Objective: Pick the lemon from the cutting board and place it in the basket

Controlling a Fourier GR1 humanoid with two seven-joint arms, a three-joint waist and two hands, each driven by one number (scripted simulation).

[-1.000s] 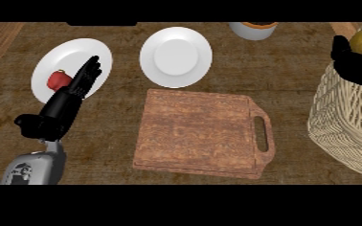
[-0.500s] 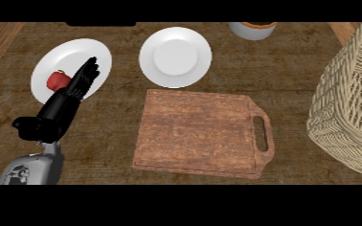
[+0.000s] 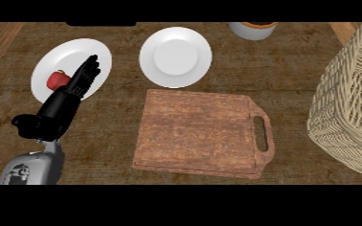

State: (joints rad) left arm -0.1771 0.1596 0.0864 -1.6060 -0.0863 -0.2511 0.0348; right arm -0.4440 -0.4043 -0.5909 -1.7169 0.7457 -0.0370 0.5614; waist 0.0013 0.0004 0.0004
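Left hand (image 3: 67, 100): open, fingers straight and together, pointing away from the robot. It rests at the left of the bench (image 3: 283, 76), fingertips over the right side of a white plate (image 3: 50, 57).
Small red object (image 3: 58, 79) on that plate, just left of the fingers. Cannot tell if they touch.
Right hand: not in the head view.

Cutting board (image 3: 201, 131): right of the left hand, handle slot on its far side from the hand. Top is bare, no lemon on it.
Lemon: not visible anywhere. Whether it is inside the basket (image 3: 343, 105) or carried out of view, cannot tell.
Basket: well to the right, past the board, cut off by the view's edge; its inside is hidden.

Second plate (image 3: 175, 56): right of the fingertips, nothing on it.
Cup (image 3: 252, 29): farther right, at the top edge.

Judgement: the pick looks done, and the step in hand is the drop into the basket or the pull-back after it.
To do it well:
- Bring the lemon well inside the wicker rim.
- Let go low so it does not bounce out.
- Lift straight up, clear of the wall.
- Keep the left hand parked so it does not nudge the plate.

Writing, brands, labels: none to be read.
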